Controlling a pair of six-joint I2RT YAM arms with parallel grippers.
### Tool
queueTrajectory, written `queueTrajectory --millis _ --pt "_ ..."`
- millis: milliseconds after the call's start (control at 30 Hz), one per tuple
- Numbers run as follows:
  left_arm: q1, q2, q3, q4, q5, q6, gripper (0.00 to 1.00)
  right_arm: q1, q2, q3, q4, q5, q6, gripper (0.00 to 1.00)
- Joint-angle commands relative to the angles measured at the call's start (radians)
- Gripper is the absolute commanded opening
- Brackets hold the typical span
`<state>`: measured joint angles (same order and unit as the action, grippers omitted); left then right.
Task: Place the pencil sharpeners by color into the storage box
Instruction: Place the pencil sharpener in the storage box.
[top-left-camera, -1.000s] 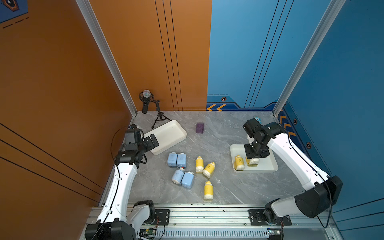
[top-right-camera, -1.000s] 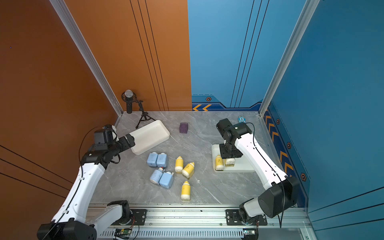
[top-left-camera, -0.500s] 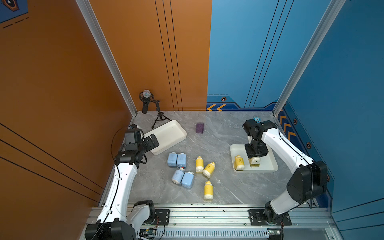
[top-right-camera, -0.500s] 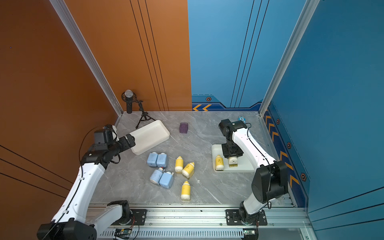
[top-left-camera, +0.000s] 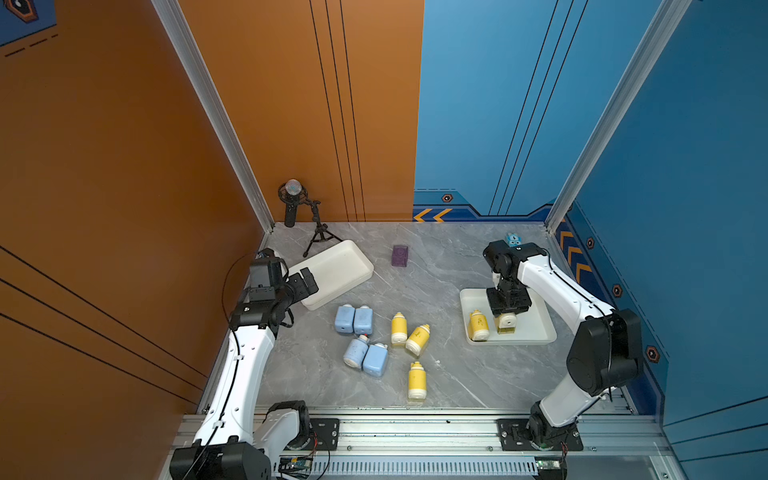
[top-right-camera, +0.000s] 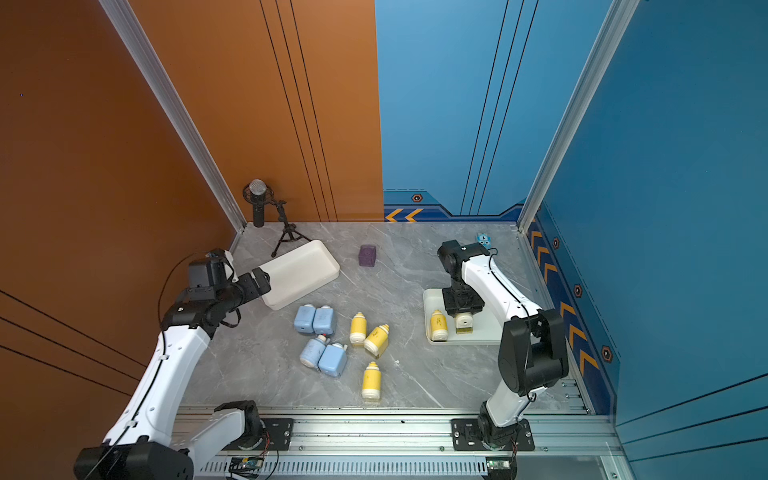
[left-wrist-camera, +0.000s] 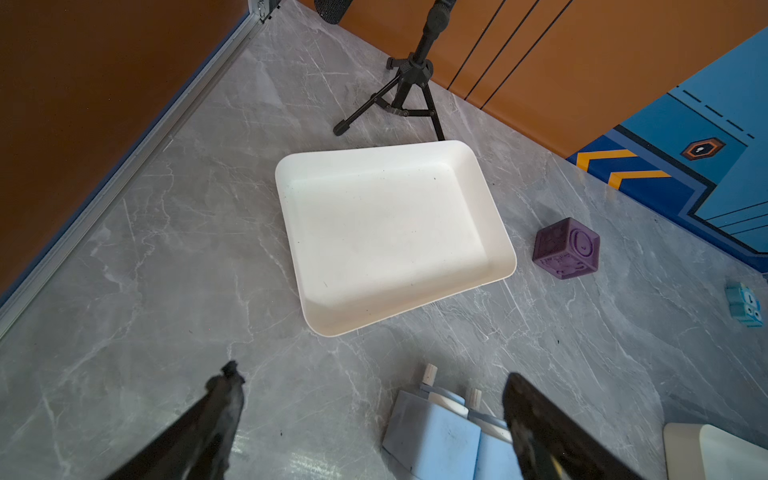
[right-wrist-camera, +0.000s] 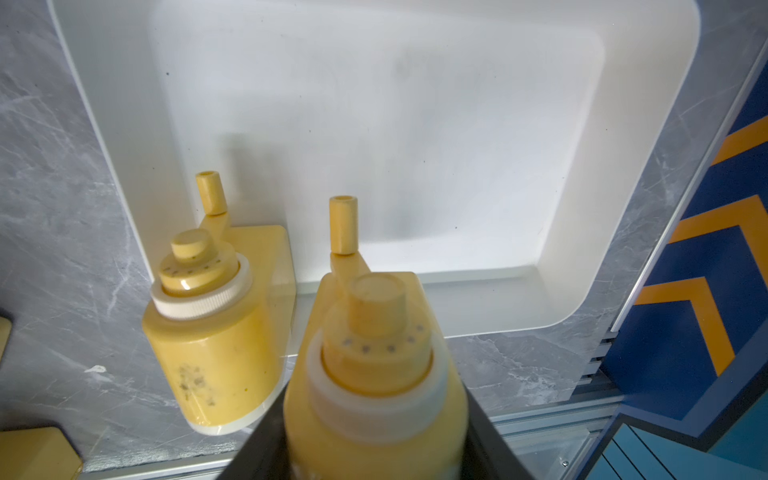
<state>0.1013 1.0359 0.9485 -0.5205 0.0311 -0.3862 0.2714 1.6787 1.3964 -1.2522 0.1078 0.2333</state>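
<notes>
My right gripper (top-left-camera: 508, 320) (right-wrist-camera: 374, 440) is shut on a yellow pencil sharpener (top-left-camera: 507, 325) (right-wrist-camera: 374, 374) and holds it over the near part of the right white storage box (top-left-camera: 536, 328) (right-wrist-camera: 457, 124). Whether it touches the floor of the box I cannot tell. Another yellow sharpener (top-left-camera: 478, 326) (right-wrist-camera: 212, 353) lies in the same box beside it. Three yellow sharpeners (top-left-camera: 399, 328) (top-left-camera: 417, 340) (top-left-camera: 417, 380) and several light blue ones (top-left-camera: 345, 319) (top-left-camera: 375, 359) (left-wrist-camera: 436, 436) lie on the table's middle. My left gripper (top-left-camera: 307, 280) (left-wrist-camera: 372, 378) hangs open and empty by the empty left storage box (top-left-camera: 332, 270) (left-wrist-camera: 386, 232).
A microphone on a tripod (top-left-camera: 293, 203) stands in the back left corner. A dark purple block (top-left-camera: 400, 255) sits behind the sharpeners. A small blue box with a face (top-left-camera: 514, 240) is at the back right, behind the right arm. The metal rail (top-left-camera: 415, 424) runs along the front.
The right arm's elbow has swung in and up, while its gripper stays over the right box with the yellow sharpener. The left arm has not moved.
</notes>
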Motion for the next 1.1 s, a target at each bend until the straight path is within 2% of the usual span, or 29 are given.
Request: queueTrajectory --millis 0,1067 --pt "-0.010 -0.010 -0.011 -0.011 0.006 0.007 0.98 -0.008 0.026 -0.009 0.021 -0.010 0.014 0.32" --pt "-0.018 -0.023 -0.010 -0.009 -0.005 0.012 0.98 -0.021 0.076 -0.134 0.167 -0.087 0.052 0.34"
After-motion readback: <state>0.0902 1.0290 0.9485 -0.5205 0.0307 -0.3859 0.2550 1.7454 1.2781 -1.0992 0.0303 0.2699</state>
